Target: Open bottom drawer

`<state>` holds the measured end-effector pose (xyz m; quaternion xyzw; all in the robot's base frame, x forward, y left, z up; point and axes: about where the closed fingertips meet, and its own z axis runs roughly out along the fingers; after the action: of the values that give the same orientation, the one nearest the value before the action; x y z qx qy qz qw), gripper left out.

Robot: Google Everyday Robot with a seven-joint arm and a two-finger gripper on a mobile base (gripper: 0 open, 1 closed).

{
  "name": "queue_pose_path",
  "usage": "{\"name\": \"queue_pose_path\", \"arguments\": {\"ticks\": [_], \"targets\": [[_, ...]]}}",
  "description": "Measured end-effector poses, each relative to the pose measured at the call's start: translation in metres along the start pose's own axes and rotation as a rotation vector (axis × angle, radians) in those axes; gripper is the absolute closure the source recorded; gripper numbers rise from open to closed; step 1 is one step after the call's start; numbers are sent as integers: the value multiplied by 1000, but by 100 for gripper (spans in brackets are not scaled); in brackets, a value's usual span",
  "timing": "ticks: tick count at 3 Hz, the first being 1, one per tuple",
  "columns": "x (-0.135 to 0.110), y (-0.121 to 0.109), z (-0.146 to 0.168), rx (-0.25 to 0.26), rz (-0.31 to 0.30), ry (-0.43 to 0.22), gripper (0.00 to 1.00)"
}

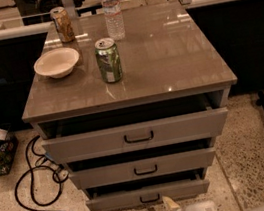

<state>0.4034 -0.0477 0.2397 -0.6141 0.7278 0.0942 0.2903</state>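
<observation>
- Grey laminate fronts the bottom drawer (113, 201), the lowermost of three in the cabinet. It sits just above the speckled floor (245, 169), with its small black bar handle (149, 199) at the middle of the front.
- A dark gap shows above this front, so the drawer stands slightly out from the cabinet body. Its inside is hidden.
- The middle drawer (104, 175) and the top drawer (88, 144) above it also stand ajar, each with a black handle.
- The gripper (171, 206) is at the bottom edge of the view, just below and slightly right of the bottom drawer's handle. Only a pale tip and a white housing show.
- The gripper is fully open; whether it touches the drawer front cannot be told. Nothing is seen in its hold.
- On the glossy brown cabinet top (174, 54) a green can (108, 60) stands left of the middle, with a pale bowl (57, 63) to its left.
- A clear water bottle (111, 10) and a brown can (62, 24) stand at the back of the top.
- A black cable (34, 196) loops over the floor left of the cabinet.
</observation>
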Motion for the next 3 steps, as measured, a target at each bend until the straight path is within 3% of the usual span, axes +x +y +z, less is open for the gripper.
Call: {"name": "queue_pose_path", "arguments": {"ticks": [1,2,3], "targets": [[-21,4,0,-20,1,-84,0],[-21,4,0,-20,1,-84,0],[-32,2,16,-10,-23,-31,0]]}}
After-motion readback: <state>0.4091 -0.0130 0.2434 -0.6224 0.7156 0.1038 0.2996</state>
